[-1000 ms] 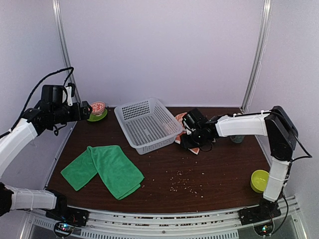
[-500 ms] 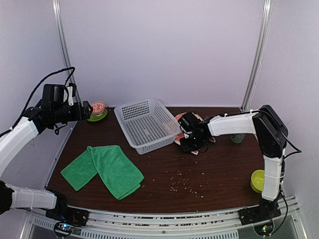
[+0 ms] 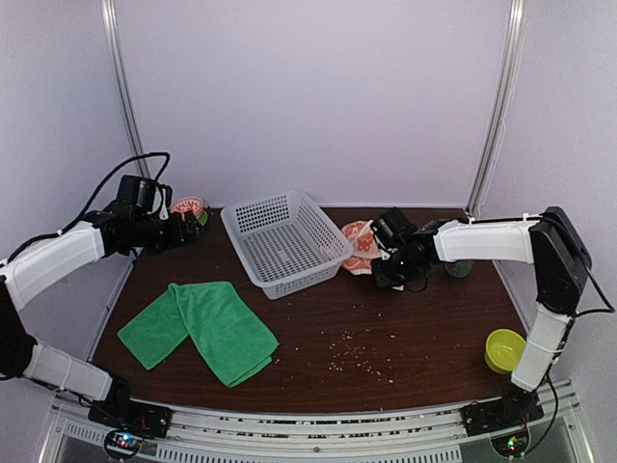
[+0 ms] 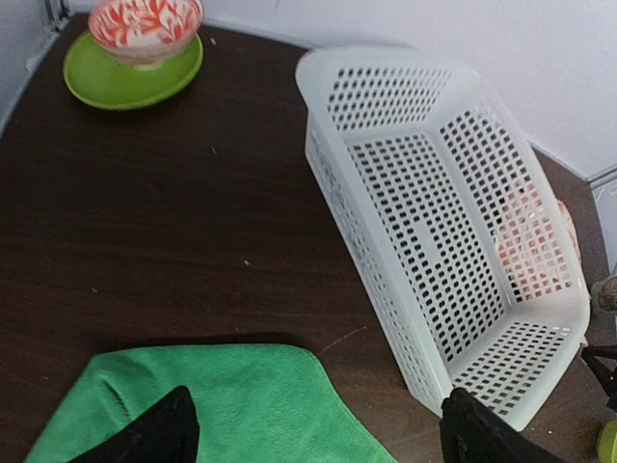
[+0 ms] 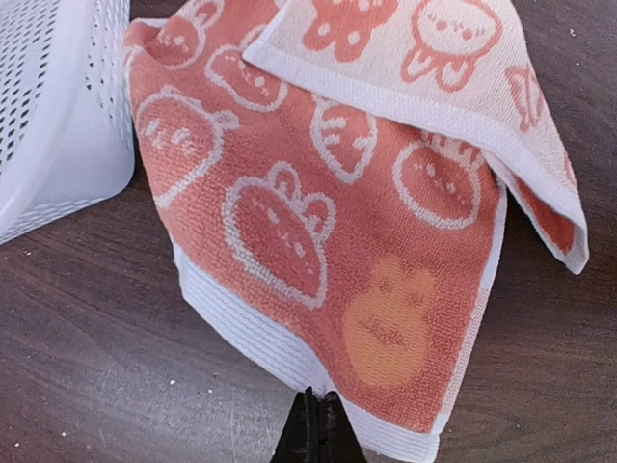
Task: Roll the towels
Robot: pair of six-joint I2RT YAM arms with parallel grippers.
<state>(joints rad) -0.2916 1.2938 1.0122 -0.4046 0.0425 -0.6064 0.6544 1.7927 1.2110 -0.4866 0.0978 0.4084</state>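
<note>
The orange towel point(image 3: 361, 243) with white cartoon prints lies crumpled just right of the basket; in the right wrist view the orange towel point(image 5: 337, 193) has one corner folded over. My right gripper point(image 3: 381, 267) is shut on its white hem, its tips point(image 5: 316, 403) pinching the near edge just above the table. The green towel point(image 3: 198, 328) lies folded flat at the front left. My left gripper point(image 3: 185, 230) hangs open at the back left, high over the table; in its own view the left gripper point(image 4: 323, 429) holds nothing and looks down on the green towel point(image 4: 222, 405).
A white perforated basket point(image 3: 284, 241) stands mid-table, its wall point(image 4: 366, 241) close to the green towel's corner. A red patterned bowl on a green saucer point(image 3: 188, 207) sits at the back left. There is a yellow-green bowl point(image 3: 501, 349) front right, a cup point(image 3: 460, 268) behind the right arm, and crumbs point(image 3: 362, 357) at the front middle.
My right gripper has closed on the orange towel's hem. The left arm has swung forward and right.
</note>
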